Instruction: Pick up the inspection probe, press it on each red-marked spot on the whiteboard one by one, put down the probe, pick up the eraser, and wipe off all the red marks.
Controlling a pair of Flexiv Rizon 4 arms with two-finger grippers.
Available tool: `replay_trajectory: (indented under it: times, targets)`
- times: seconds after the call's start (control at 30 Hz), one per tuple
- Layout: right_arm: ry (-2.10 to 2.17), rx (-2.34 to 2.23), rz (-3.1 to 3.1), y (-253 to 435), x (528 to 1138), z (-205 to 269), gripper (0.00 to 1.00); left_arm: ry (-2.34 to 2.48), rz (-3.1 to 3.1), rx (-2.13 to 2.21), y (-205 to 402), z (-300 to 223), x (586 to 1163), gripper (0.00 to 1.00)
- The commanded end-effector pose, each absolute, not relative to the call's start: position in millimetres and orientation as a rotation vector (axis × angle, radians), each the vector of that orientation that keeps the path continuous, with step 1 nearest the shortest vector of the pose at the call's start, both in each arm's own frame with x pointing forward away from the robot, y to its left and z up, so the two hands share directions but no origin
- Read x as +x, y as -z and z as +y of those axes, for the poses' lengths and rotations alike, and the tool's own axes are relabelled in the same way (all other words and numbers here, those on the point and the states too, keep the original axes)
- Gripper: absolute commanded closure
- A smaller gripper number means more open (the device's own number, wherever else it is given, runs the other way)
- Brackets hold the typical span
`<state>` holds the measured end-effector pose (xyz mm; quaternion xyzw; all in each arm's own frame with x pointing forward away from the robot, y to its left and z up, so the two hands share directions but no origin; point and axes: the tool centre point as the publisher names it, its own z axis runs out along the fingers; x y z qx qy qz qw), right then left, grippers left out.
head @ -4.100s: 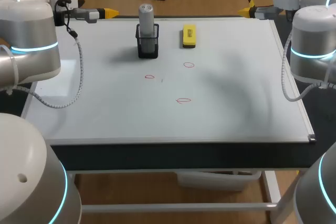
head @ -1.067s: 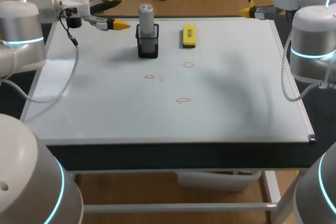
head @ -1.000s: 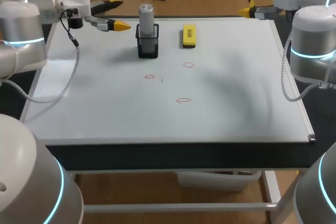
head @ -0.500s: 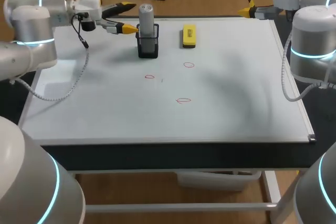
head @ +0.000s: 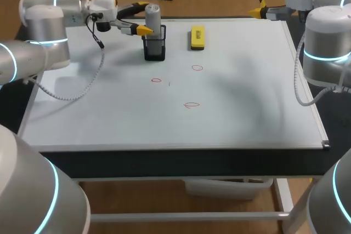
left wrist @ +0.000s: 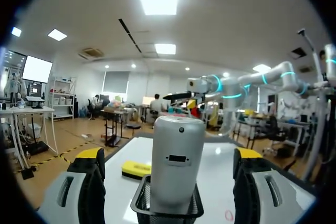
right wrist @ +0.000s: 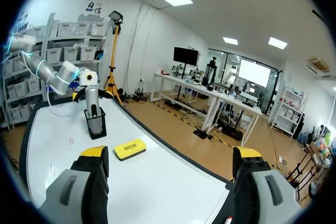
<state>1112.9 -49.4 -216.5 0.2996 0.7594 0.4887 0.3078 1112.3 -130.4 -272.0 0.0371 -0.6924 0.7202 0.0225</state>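
Observation:
The grey cylindrical probe (head: 152, 17) stands upright in a black mesh holder (head: 154, 49) at the back of the whiteboard (head: 247, 97). My left gripper (head: 141, 18) is open, level with the probe's top, one finger on each side. In the left wrist view the probe (left wrist: 177, 163) sits between the spread fingers (left wrist: 89, 179) with gaps on both sides. The yellow eraser (head: 197, 36) lies to the right of the holder. Three red marks (head: 156, 80), (head: 197, 68), (head: 191, 104) are drawn nearer the middle. My right gripper (head: 258, 11) is open above the board's back right corner.
The right wrist view shows the probe (right wrist: 92, 100), the eraser (right wrist: 129, 149) and my left gripper (right wrist: 79, 90) far ahead of my right gripper (right wrist: 170, 153). A metal frame edges the whiteboard, with the front edge (head: 181, 147) closest.
My left arm has swung to the right from the back left corner, bringing its open fingers around the probe's top. The right arm, probe and eraser have not moved.

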Motion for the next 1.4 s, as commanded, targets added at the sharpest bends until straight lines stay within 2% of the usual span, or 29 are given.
replay_trajectory:
  times: [0.03,0.7,1.4]
  targets:
    - [-1.290,0.793,2.011,216.2,1113.5,-49.5,0.00,-2.216,-2.114,0.068,272.7,-137.3,1115.8,0.00]
    - [-1.290,0.793,2.011,216.2,1113.5,-49.5,0.00,-2.208,-2.165,0.135,277.3,-160.7,1114.3,0.00]
    - [-1.290,0.793,2.011,216.2,1113.5,-49.5,0.00,-2.216,-2.166,0.119,271.4,-162.3,1111.9,0.00]
